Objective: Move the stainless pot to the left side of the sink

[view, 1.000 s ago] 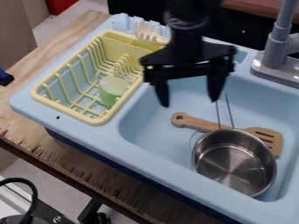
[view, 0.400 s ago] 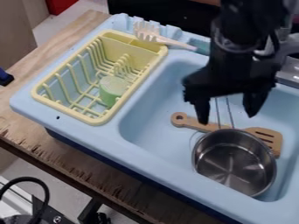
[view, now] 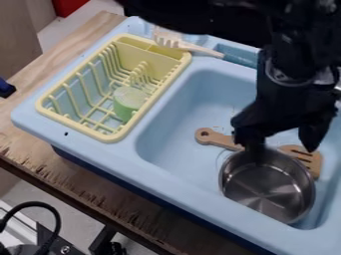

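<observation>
Jaws apart, the black gripper (view: 282, 151) hangs tilted at the far edge of the steel pot (view: 266, 187), in the right half of the view. One jaw tip overlaps the pot's far rim as seen by the camera; the other hangs beyond the pot to the right, over the wooden spatula's slotted head. Most of the bowl lies nearer the camera than the jaws, not between them. I cannot tell whether either jaw touches the metal.

Nearest, at the lower left, a black cable (view: 57, 215) curls beside the wooden worktop (view: 120, 199). On that worktop sits the pale blue sink (view: 200, 199). The pot stands upright in its basin, toward the right and near the front wall. Just behind the pot, the wooden spatula (view: 216, 138) lies crosswise, its round handle end pointing left.

Left of the basin is a yellow dish rack (view: 110, 137) with a green cup (view: 130, 99) inside. Farther back, a pale fork (view: 200, 49) lies across the rack's far corner and the back ledge.
</observation>
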Robot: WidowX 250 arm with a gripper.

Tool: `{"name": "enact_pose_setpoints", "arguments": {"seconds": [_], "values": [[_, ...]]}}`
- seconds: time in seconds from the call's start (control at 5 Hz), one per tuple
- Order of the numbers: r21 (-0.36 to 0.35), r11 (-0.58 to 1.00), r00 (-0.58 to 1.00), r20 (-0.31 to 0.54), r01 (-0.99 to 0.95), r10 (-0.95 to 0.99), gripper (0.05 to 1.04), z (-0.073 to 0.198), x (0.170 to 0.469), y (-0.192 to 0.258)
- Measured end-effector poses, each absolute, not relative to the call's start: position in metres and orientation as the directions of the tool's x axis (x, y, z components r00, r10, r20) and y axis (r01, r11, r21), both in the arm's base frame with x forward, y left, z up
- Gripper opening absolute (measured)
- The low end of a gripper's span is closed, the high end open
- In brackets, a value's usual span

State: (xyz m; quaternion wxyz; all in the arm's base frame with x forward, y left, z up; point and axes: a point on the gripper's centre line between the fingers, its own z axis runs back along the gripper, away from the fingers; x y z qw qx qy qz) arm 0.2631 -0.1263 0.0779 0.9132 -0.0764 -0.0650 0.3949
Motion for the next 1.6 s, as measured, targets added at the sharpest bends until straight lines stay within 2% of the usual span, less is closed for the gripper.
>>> {"name": "enact_pose_setpoints", "arguments": {"seconds": [0.2,0.8,1.0,1.4,1.6], "values": [[-0.178,0.634,0.645,-0.009,-0.753,0.764,0.997,0.068,0.262,-0.128],[-0.163,0.553,0.568,-0.057,-0.817,0.821,0.997,0.043,0.262,-0.132],[-0.152,0.535,0.549,-0.072,-0.831,0.833,0.95,0.038,0.261,-0.133],[-0.135,0.554,0.565,-0.065,-0.821,0.822,0.411,0.035,0.261,-0.135],[-0.133,0.582,0.592,-0.056,-0.802,0.804,0.207,0.037,0.262,-0.135]]}}
